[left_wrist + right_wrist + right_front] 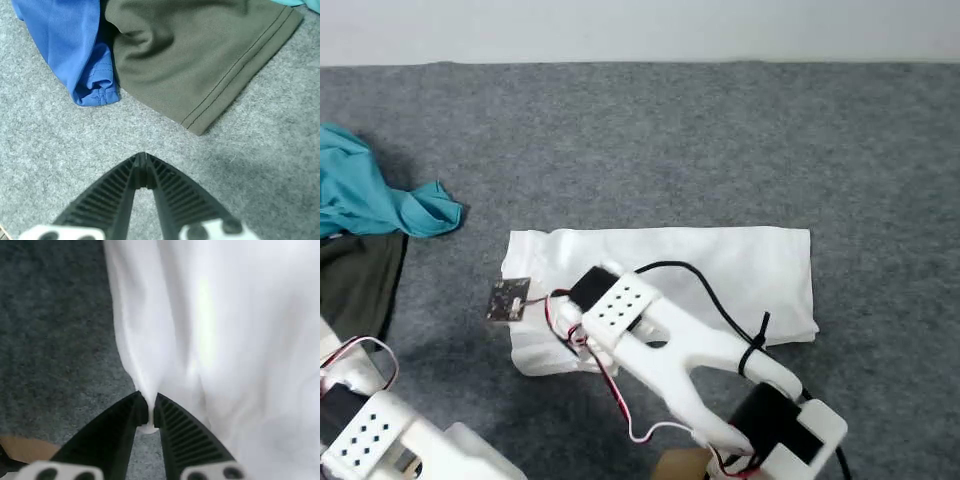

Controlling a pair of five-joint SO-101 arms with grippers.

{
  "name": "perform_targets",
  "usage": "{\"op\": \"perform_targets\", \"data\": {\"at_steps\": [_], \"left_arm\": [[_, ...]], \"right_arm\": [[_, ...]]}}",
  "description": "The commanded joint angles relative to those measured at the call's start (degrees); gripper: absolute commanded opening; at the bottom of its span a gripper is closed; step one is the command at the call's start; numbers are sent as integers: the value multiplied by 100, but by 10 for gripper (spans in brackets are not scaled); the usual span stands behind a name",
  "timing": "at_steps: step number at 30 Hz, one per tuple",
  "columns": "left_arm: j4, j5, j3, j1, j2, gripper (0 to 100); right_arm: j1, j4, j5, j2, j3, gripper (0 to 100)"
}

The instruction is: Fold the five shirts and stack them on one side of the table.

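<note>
The white shirt (pixel 720 270) lies part-folded mid-tabletop, its near left corner pinched in the right gripper (pixel 148 412). The left gripper (pixel 145 162), closed on nothing, hangs by the olive shirt (pixel 200 55) and blue shirt (pixel 65 40), heaped unfolded with a teal shirt (pixel 370 195) at the left edge. No stack yet, I'd say. The tabletop (pixel 720 130) is grey felt, with a pale wall (pixel 620 30) behind.

The white shirt (pixel 720 275) is plain. The teal shirt (pixel 370 195) and blue shirt (pixel 65 45) are each 1 colour, and the olive-green shirt (pixel 200 60) has darker stitch lines. The table (pixel 720 130) is mottled grey. The left gripper (pixel 145 162) and right gripper (pixel 149 407) are ribbed black.
</note>
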Motion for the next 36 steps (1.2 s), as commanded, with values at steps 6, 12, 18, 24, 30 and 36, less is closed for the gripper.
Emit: {"op": "perform_targets", "data": {"at_steps": [6,12,18,24,30,36], "left_arm": [[35,-237,-66,-35,-105,3],[35,-246,-66,-35,-105,3],[9,-255,-66,-18,-105,3],[9,-536,-66,-35,-114,3],[9,-527,-66,0,-114,3],[9,-527,-66,0,-114,3]], "right_arm": [[989,-532,70,40,-826,11],[1358,-514,35,1121,-1697,11],[1534,-497,26,2062,-2532,11],[1701,4,-141,2659,-3253,15],[1824,804,-580,2905,-3991,133],[1877,1182,-695,2923,-4703,167]]}}
